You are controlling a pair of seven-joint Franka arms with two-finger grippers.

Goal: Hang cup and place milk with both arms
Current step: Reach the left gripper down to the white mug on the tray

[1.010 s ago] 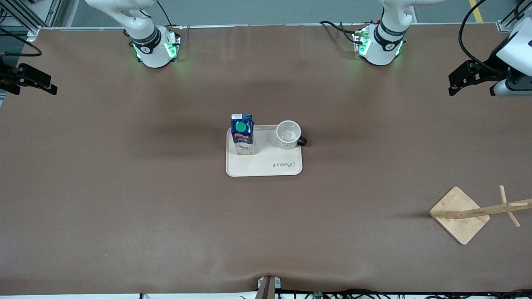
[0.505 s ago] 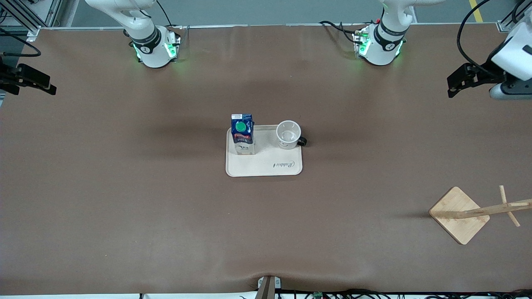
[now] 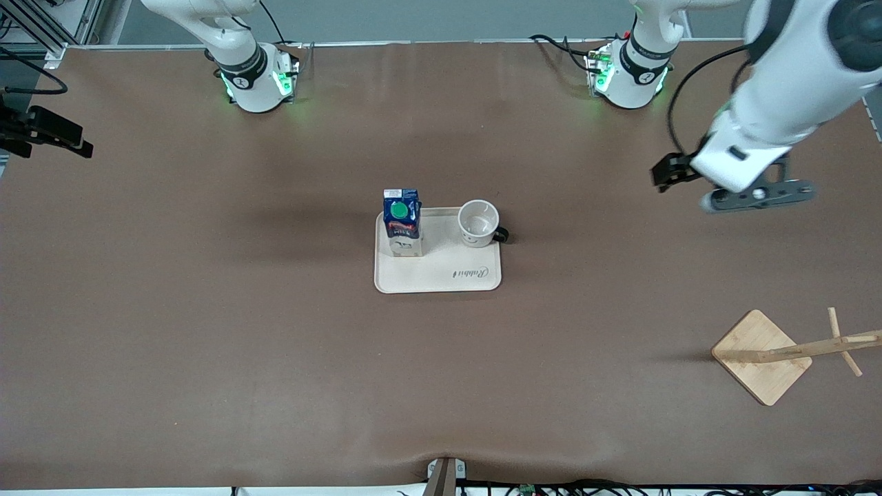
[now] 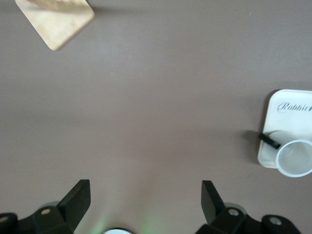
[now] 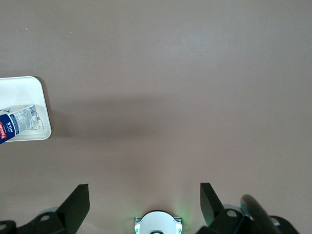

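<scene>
Left gripper [image 4: 141, 195] agape above brown table [image 3: 207, 310], smiley-faced white cup [image 3: 478, 222] upright on tray [image 3: 441, 279]

- You have a plain brown table [image 3: 207, 310].
- Your tray [image 3: 441, 279] is cream, with dark script lettering at one corner.
- The milk [image 3: 402, 222] is dark blue with a green cap, red print and a pale lower part.
- The cup [image 3: 478, 222] is white, with a black handle and a black smiley face.
- The rack [image 3: 761, 356] is light bare wood.
- Your left gripper [image 4: 145, 199] and right gripper [image 5: 145, 201] are black; the arms are white with black bands and green-lit bases.
</scene>
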